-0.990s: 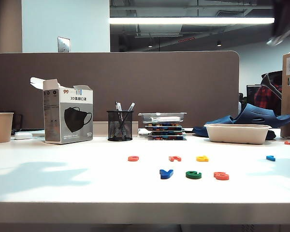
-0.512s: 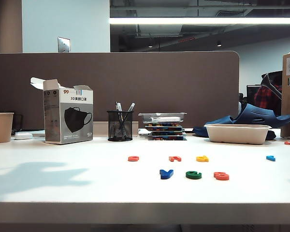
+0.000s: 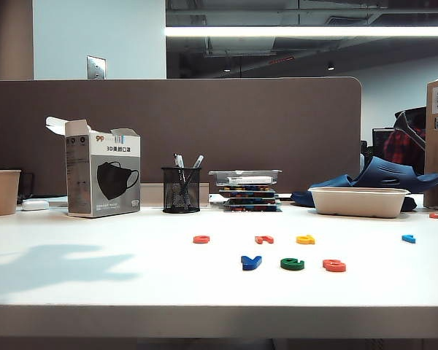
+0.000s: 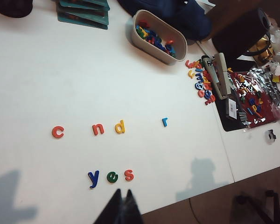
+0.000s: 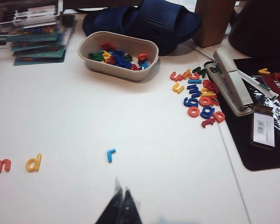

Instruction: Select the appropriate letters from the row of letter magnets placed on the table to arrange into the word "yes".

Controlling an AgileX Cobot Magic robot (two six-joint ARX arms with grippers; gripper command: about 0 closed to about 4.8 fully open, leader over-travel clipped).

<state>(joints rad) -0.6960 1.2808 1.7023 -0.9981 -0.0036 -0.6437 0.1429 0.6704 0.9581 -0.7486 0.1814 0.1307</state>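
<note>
While letters (image 4: pixel 111 177) stay put, right hand (image 5: pixel 120 193) gone — left hand (image 4: pixel 122 196) closed.

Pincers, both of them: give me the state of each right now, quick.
Left pincer: closed, holding nothing, above the table near the "yes" letters.
Right pincer: closed, holding nothing, above the table near the light blue r.
</note>
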